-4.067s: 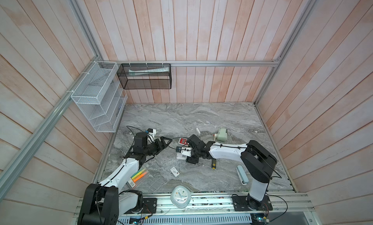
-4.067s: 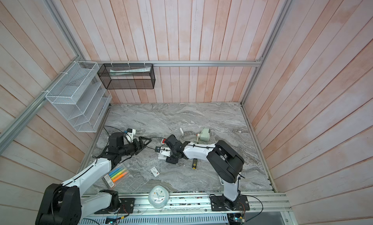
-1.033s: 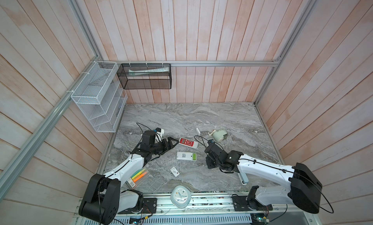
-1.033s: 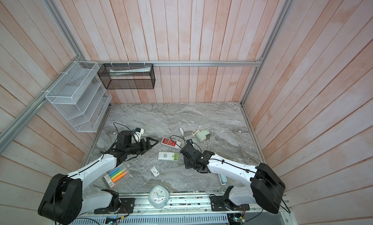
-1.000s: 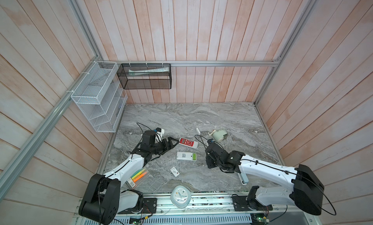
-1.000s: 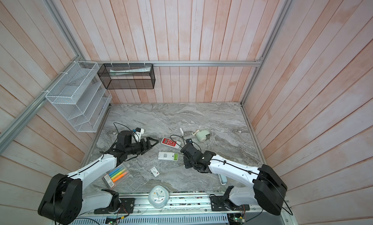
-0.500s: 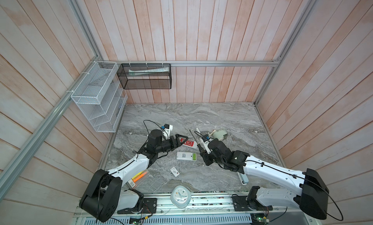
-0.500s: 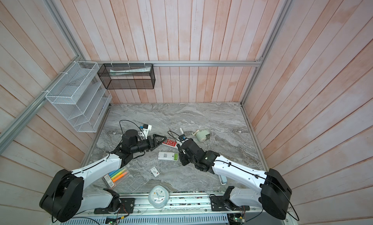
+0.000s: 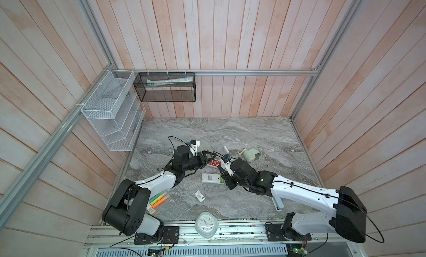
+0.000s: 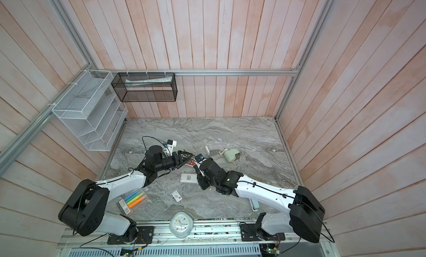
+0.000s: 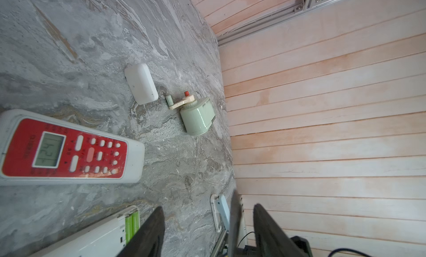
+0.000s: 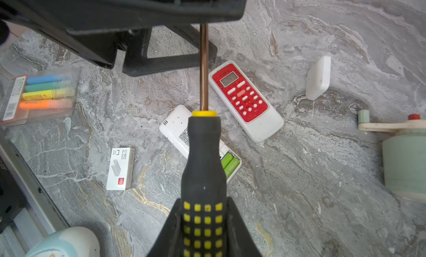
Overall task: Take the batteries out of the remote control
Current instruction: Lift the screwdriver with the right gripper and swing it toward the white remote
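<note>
Left gripper (image 11: 207, 208): jaws apart, screwdriver (image 12: 204, 152) shaft between them, just beyond the white remote (image 12: 175, 126)
Batteries (image 12: 228, 163): lime green pair, seated in the white remote's open bay
Right gripper (image 12: 202, 205): clamped on screwdriver handle, above the white remote

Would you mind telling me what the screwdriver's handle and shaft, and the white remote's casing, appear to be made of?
Screwdriver handle: probably matte black rubber or soft plastic, with yellow inset squares and collar.
Shaft: metal, by its smooth coppery sheen.
White remote: likely moulded hard plastic, slightly glossy, with slotted vents.
</note>
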Robot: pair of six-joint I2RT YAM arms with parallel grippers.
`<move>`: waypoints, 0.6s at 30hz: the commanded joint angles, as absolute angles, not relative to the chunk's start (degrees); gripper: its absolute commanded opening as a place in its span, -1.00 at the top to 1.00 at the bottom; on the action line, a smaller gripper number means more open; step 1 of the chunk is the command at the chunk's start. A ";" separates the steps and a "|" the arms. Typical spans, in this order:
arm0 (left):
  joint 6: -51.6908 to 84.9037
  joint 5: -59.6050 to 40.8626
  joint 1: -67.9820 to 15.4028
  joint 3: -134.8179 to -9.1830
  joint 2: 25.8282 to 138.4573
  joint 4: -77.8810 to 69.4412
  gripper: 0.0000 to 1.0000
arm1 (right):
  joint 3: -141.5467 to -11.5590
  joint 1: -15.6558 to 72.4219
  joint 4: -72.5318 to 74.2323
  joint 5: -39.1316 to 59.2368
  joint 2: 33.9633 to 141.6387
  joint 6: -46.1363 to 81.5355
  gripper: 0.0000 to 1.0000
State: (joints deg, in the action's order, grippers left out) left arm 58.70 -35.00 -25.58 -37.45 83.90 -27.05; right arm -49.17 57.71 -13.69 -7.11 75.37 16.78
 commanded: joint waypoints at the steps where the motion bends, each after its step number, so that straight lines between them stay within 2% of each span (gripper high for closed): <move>1: 59.06 -34.21 -25.84 -38.42 83.76 -30.76 0.03 | -51.32 58.15 -12.37 -6.16 76.09 16.01 1.00; 7: 59.62 -33.24 -25.84 -38.18 83.05 -29.76 0.55 | -52.29 58.45 -12.39 -6.38 76.72 15.10 1.00; 14: 61.18 -32.70 -25.84 -37.79 82.57 -27.11 0.87 | -52.99 58.51 -11.96 -6.85 77.07 13.82 1.00; 18: 64.56 -32.78 -25.75 -36.60 82.25 -28.75 0.95 | -52.59 58.50 -10.55 -7.39 76.75 12.84 1.00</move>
State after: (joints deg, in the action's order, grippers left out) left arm 63.13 -33.67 -25.78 -37.45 83.13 -28.95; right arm -50.74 58.11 -13.23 -6.57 77.14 14.63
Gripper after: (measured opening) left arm 0.083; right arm 0.263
